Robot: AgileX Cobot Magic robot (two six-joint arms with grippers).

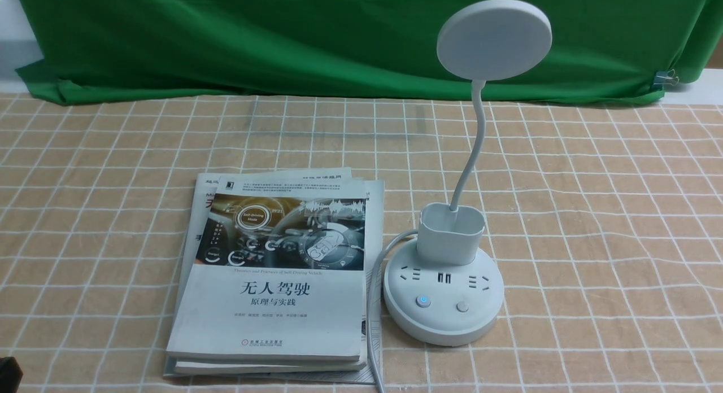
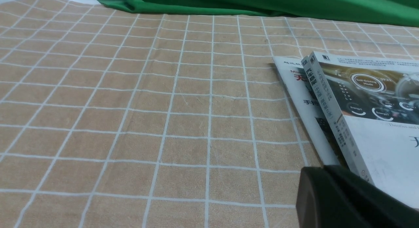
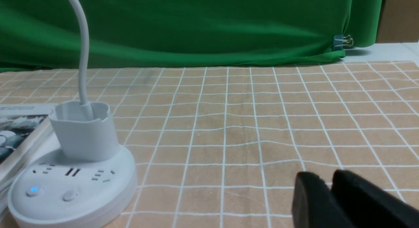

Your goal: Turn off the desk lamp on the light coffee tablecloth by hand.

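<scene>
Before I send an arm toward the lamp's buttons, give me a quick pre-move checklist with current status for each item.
1. Desk lamp upright on the light coffee tablecloth: ok.
2. Both base buttons unobstructed, the one nearer the books glowing blue, the other unlit: ok.
3. Which button controls the lamp: cannot tell.
4. Whether the lamp head is lit: cannot tell; only its back shows.
5. Right gripper low over bare cloth, clear path toward the base: ok; jaws slightly open.
6. Left gripper beside the books; jaw state: shut.
</scene>
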